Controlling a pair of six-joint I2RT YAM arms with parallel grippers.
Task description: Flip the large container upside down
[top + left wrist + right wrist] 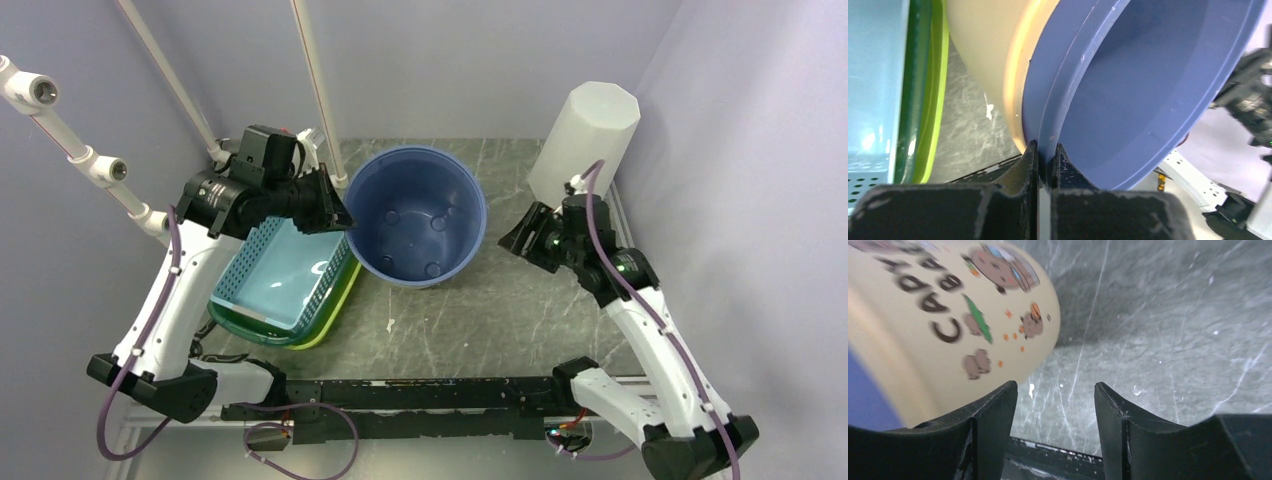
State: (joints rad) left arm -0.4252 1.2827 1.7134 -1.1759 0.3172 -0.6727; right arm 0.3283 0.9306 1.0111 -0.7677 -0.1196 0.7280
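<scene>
Left wrist view: what has your left end effector got?
— It's pinched tight on the rim of the large round blue plastic container, which sits upright on the grey marbled desk.
— And your right end effector?
— Jaws partly apart with nothing between them, just beside the container's cream printed outer wall, across from that gripped rim.
</scene>
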